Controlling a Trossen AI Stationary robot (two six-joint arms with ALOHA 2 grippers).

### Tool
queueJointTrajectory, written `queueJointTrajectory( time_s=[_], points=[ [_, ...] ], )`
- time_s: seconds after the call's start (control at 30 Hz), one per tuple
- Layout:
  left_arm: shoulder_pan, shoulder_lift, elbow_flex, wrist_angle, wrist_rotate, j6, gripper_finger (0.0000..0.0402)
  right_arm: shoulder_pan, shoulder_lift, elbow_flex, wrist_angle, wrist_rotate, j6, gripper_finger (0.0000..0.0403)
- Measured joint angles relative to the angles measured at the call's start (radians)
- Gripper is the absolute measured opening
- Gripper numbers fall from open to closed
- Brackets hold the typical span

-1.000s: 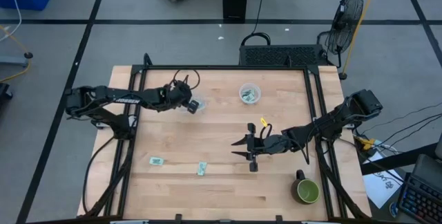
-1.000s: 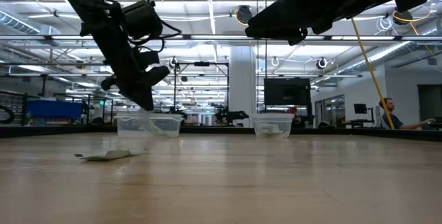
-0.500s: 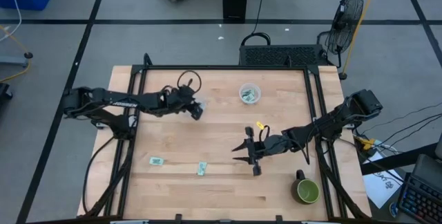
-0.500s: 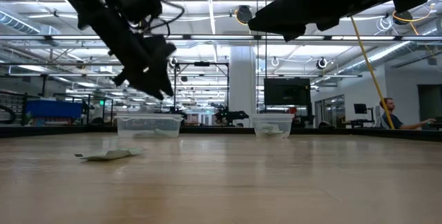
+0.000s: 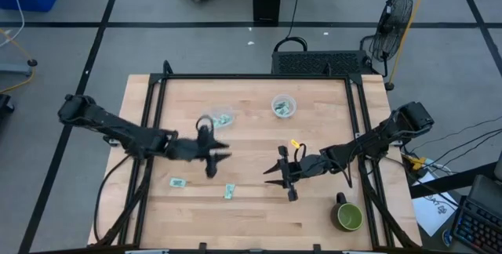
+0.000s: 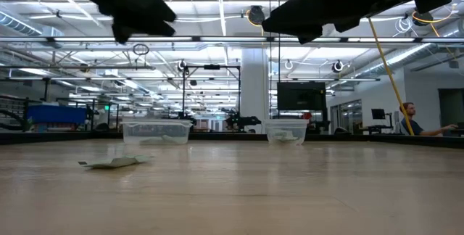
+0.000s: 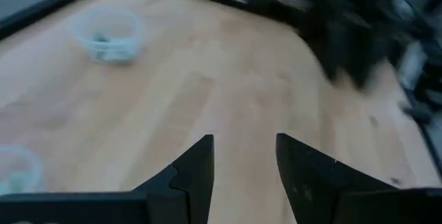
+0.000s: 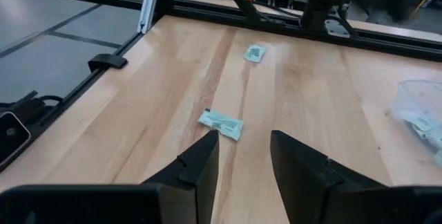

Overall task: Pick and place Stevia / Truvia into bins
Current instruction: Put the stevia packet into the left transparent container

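Observation:
Two pale green and white sachets lie flat on the wood: one [image 5: 177, 182] toward the near left, one [image 5: 229, 191] nearer the middle, both also in the right wrist view [image 8: 255, 53] [image 8: 222, 122]. The clear oval tub [image 5: 222, 118] and the round cup [image 5: 283, 107] stand toward the far side, each with sachets inside. My left gripper [image 5: 217, 161] hangs open above the table between the tub and the loose sachets. My right gripper [image 5: 276, 177] hangs open right of the nearer sachet. In the low view both arms are high above the board.
A dark green mug [image 5: 348, 216] stands at the near right corner. A black frame [image 5: 259, 77] runs round the table's edges. Bare wood [image 5: 259, 140] lies between the two grippers. Beyond the table a person [image 6: 409, 119] sits far off.
My left gripper has risen from just above the oval tub and swung toward the near edge, and now hangs high over the table's middle left. The tub, hidden under it before, now shows from above. My right gripper has stayed almost where it was.

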Motion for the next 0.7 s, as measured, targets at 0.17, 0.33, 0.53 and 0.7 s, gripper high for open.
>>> queueJointTrajectory(
  time_s=[0.17,0.33,0.53,0.7],
  points=[
    [-0.154,-0.003,0.000,-0.100,-0.024,-0.071,0.0159,0.000,0.000,0.000,0.000,0.000,0.000,0.0123],
    [-0.296,0.008,0.000,-0.338,-0.062,-0.277,0.0159,-0.001,0.000,0.000,-0.001,0.000,0.000,0.0123],
    [-0.421,0.007,0.000,-0.558,-0.055,-0.553,0.0159,-0.003,0.000,0.000,0.004,0.002,0.000,0.0123],
    [-0.508,0.007,0.000,-0.592,-0.008,-0.605,0.0159,-0.003,0.000,0.000,0.015,0.002,0.000,0.0123]
  ],
)
